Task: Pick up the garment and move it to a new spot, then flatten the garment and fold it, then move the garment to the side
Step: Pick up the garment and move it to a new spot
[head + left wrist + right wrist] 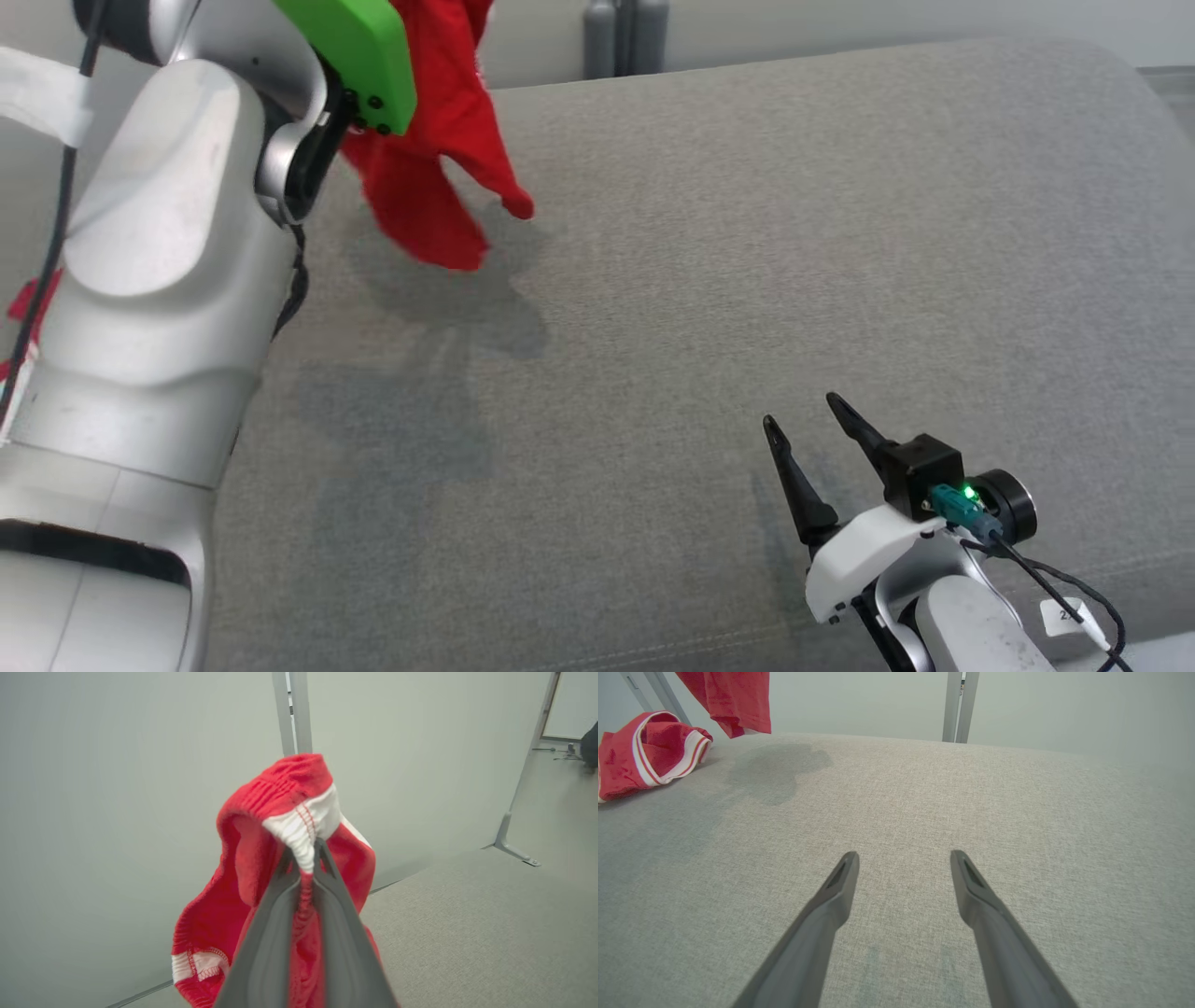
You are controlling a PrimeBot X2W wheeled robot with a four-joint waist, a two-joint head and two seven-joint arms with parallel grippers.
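Observation:
The garment (439,159) is red with white-trimmed elastic edges and hangs in the air over the far left of the grey cushioned surface (747,280). My left gripper (306,858) is shut on the garment's (280,812) bunched waistband, and cloth droops on both sides of the fingers. In the right wrist view the garment's lower hem (733,700) dangles at the top left, above its shadow. My right gripper (801,413) hovers low near the front right of the surface, open and empty, far from the garment; its fingers (831,900) stand wide apart.
A second red piece of clothing with white stripes (649,751) lies crumpled at the left edge of the surface. Grey metal posts (625,37) stand behind the far edge against a pale wall. My left arm's silver body (159,308) blocks the left side of the head view.

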